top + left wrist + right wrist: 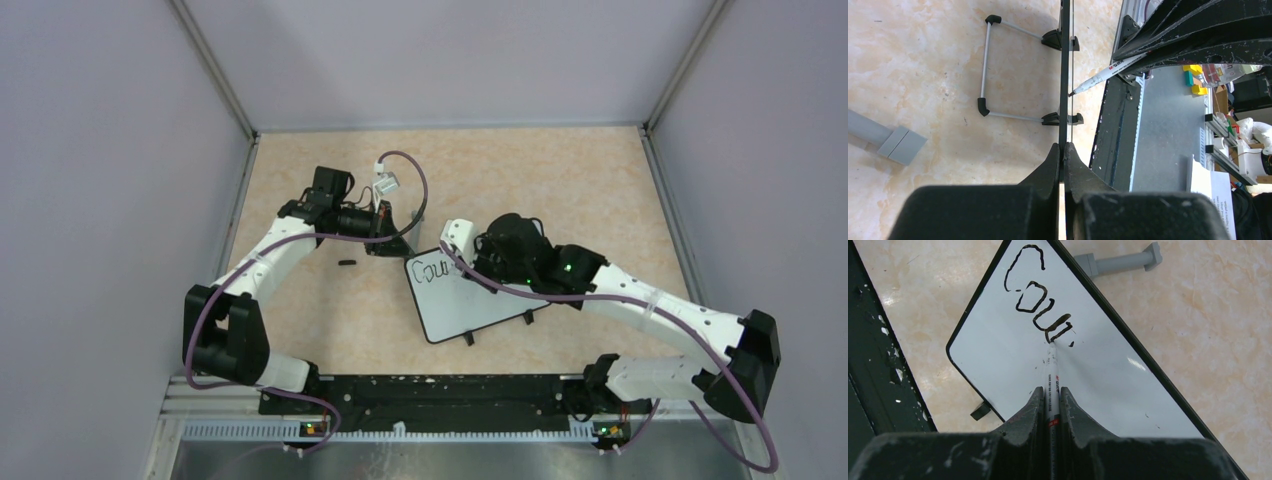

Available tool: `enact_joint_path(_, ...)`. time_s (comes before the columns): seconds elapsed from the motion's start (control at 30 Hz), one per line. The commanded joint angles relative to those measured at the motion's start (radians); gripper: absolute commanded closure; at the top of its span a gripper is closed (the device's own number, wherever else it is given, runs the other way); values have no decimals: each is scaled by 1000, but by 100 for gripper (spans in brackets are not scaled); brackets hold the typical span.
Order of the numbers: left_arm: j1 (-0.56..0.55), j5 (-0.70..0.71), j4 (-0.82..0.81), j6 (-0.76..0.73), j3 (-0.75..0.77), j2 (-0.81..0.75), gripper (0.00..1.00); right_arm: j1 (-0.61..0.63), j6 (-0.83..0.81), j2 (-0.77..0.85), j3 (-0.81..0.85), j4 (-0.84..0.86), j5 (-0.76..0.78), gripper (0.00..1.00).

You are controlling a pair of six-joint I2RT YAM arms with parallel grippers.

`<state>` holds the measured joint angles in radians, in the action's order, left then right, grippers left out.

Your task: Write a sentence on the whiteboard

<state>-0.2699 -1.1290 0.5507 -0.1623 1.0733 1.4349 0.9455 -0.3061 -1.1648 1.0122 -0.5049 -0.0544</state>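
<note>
Whiteboard (470, 300): sits mid-tabletop (560, 180), turned askew, between my two arms.

Left tool (1063, 147): clenched on the whiteboard's thin black rim at its far-left end, steadying it.

Right tool (1051, 392): clamped on the marker (1051, 370), which points straight out ahead of the fingers with its tip touching the white surface.

Sentence (1035, 310): only "Cou" and a part-made fourth letter, near the far edge.

Governing relation: the letters run in a row parallel to that far edge, away from my left tool's hold. The blank stretch lies just past the tip along the same line, lower right in the right wrist view. My right arm is the nearer, and I judge its next strokes must travel that way.

Also present: small black piece (347, 263), apart from the board on the left. I cannot tell what it is.
</note>
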Motion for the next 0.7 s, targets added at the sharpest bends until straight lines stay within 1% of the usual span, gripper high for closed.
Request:
enact_joint_path(0.0,-8,-10,22,-5,-21,-31,100,-23,22,24,30,52,27,100)
enact_joint_path(0.67,-9,-9,22,-3,-23,-30,100,-78,40,47,31,55,31,100)
